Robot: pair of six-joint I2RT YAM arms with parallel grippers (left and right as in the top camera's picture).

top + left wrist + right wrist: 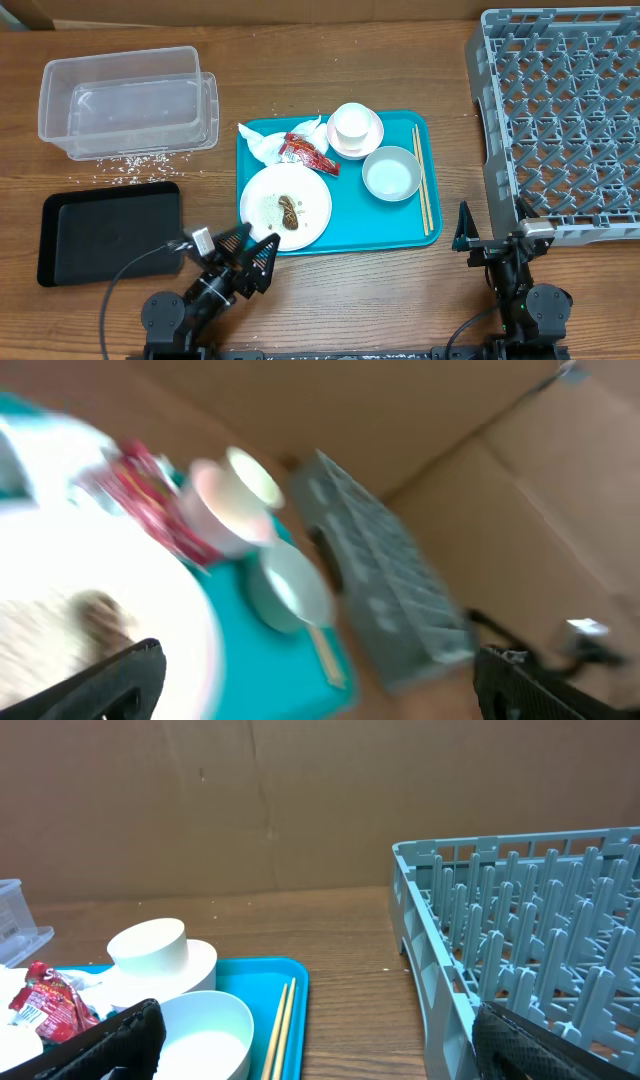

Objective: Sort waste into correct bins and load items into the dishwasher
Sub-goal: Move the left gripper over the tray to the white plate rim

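A: Furniture?
B: Only a wooden table (330, 60). Mid-brown, streaked with darker grain running side to side, faintly glossy in places.
A: And behind it?
B: A plain brown cardboard wall (250, 810), rising straight from the table's far edge. Marked by a faint vertical crease and a few small scuffs. Blurred from the left wrist, crossed there by slanting folds.
A: Light?
B: Even and soft. Warm on the wood, with only faint shadows.
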